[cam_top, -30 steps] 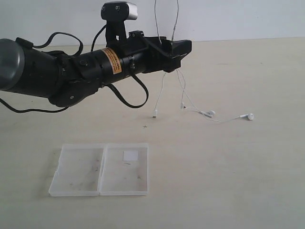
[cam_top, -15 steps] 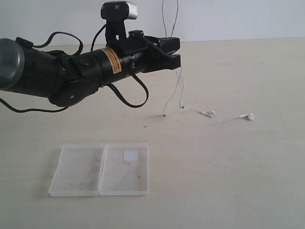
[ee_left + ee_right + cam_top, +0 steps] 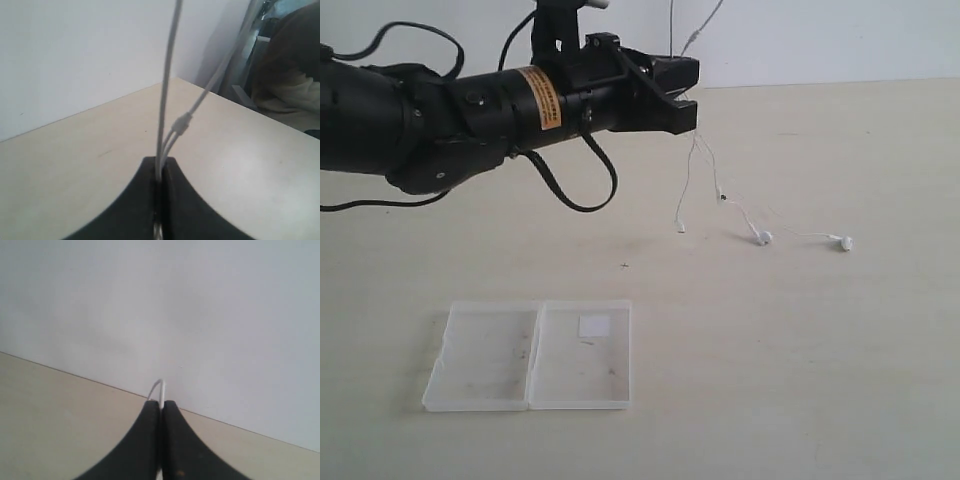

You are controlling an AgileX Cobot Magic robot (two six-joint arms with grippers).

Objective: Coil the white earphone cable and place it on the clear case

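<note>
The clear case (image 3: 530,355) lies opened flat on the surface (image 3: 800,350), near side, left of centre. Beyond it and up off the surface, the left gripper (image 3: 685,95) reaches in from the left with the earphone cable (image 3: 686,190) caught between its jaws. Above the jaws the cable runs up out of sight. Below them it hangs to the far right of the case. The plug (image 3: 681,228) is leftmost, one earbud (image 3: 763,237) lies to its right, and the other earbud (image 3: 844,242) lies further right. Both earbuds are well apart from the case.
</note>
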